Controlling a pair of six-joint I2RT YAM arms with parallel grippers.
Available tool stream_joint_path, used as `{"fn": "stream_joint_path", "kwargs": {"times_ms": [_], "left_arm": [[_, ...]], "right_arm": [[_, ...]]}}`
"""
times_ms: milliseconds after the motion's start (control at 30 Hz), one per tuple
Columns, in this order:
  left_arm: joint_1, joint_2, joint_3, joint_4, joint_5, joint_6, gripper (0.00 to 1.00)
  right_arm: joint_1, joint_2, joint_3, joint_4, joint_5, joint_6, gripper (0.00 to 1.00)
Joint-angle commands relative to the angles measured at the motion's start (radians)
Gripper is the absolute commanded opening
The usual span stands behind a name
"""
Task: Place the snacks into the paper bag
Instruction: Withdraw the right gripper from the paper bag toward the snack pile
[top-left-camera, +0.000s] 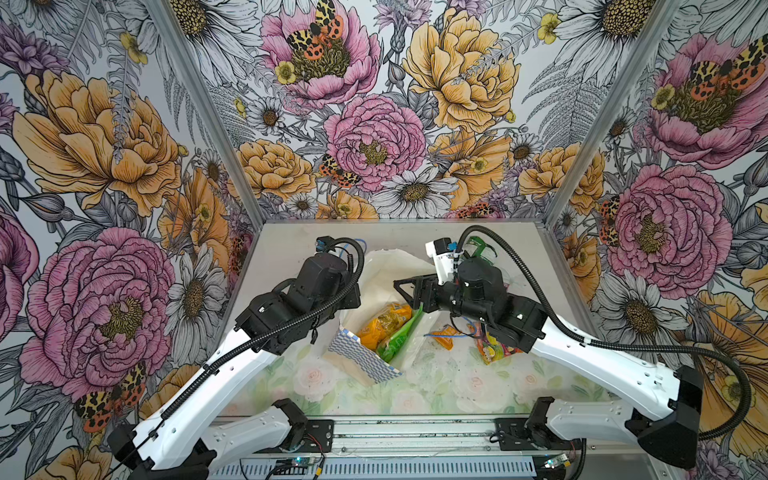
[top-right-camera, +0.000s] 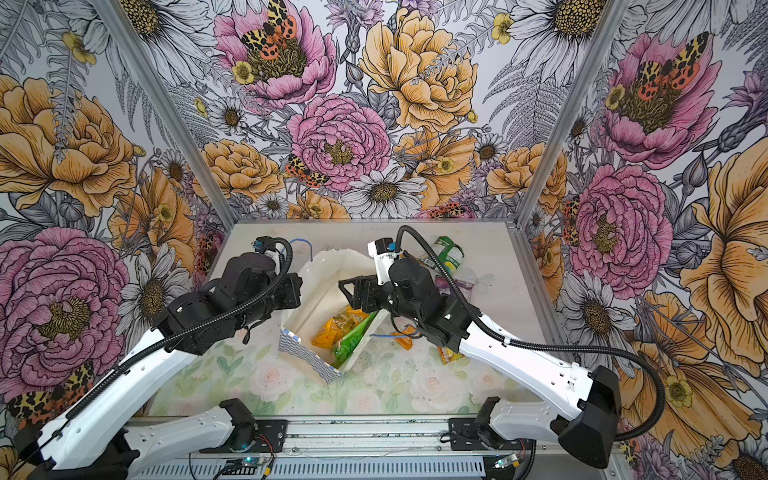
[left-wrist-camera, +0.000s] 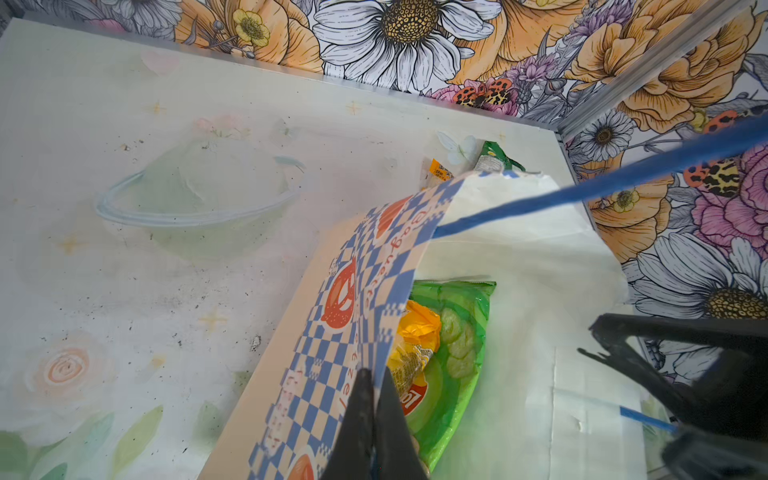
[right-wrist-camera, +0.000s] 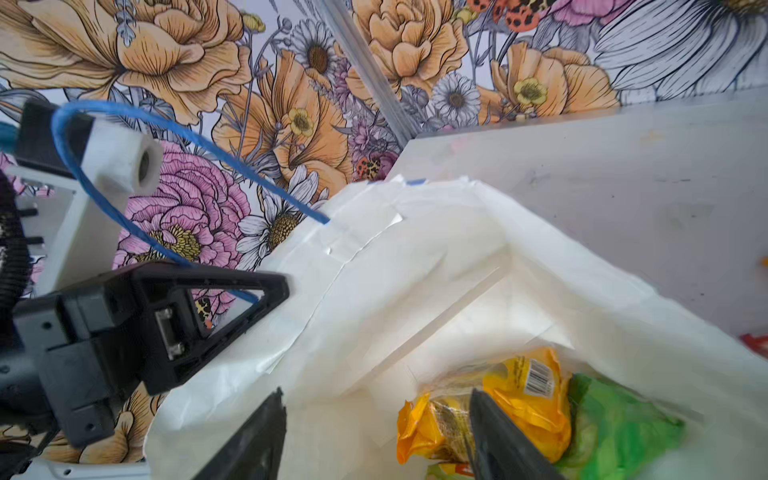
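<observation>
The paper bag (top-left-camera: 386, 270) (top-right-camera: 328, 270) stands open mid-table, white inside, with a blue-checkered wall (left-wrist-camera: 357, 266). Inside it lie an orange-yellow packet (top-left-camera: 386, 322) (right-wrist-camera: 523, 390) and a green packet (top-left-camera: 401, 336) (left-wrist-camera: 461, 345). My left gripper (left-wrist-camera: 374, 374) is shut on the bag's checkered rim. My right gripper (right-wrist-camera: 376, 395) (top-left-camera: 405, 297) hangs open over the bag's mouth with nothing between its fingers; the orange-yellow packet lies just below one finger. On the table to the right lie a small orange sachet (top-left-camera: 444, 334), a red-pink fruit packet (top-left-camera: 492, 347) and a purple packet (top-right-camera: 461, 286).
Another green packet (top-right-camera: 451, 251) and a small orange sachet (left-wrist-camera: 439, 170) lie behind the bag near the back wall. One blue cord handle (left-wrist-camera: 582, 189) arches up from the bag's rim; another (top-left-camera: 436, 333) trails over the right side. Flowered walls close in the table.
</observation>
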Motion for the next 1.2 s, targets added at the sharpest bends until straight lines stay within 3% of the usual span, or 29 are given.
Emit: {"fn": "stream_joint_path", "kwargs": {"times_ms": [0,200,433,567,867,1167], "left_arm": [[0.020,-0.045,0.025,0.046,-0.041,-0.002,0.00],[0.063,-0.072,0.024,0.023,-0.044,0.002,0.00],[0.109,-0.116,-0.011,0.018,-0.064,-0.026,0.00],[0.134,-0.138,-0.038,0.018,-0.055,-0.037,0.00],[0.155,-0.174,-0.070,0.017,-0.042,-0.051,0.00],[0.177,-0.193,-0.092,0.014,-0.022,-0.049,0.00]], "right_arm": [[-0.023,-0.091,0.029,-0.095,0.075,-0.049,0.71],[-0.110,-0.219,0.031,-0.224,0.175,-0.093,0.70],[-0.206,-0.286,-0.016,-0.345,0.300,-0.040,0.68],[-0.304,-0.293,-0.077,-0.379,0.227,-0.004,0.68],[-0.547,-0.286,-0.215,-0.432,0.061,0.204,0.67],[-0.617,-0.262,-0.332,-0.341,-0.003,0.340,0.67]]}}
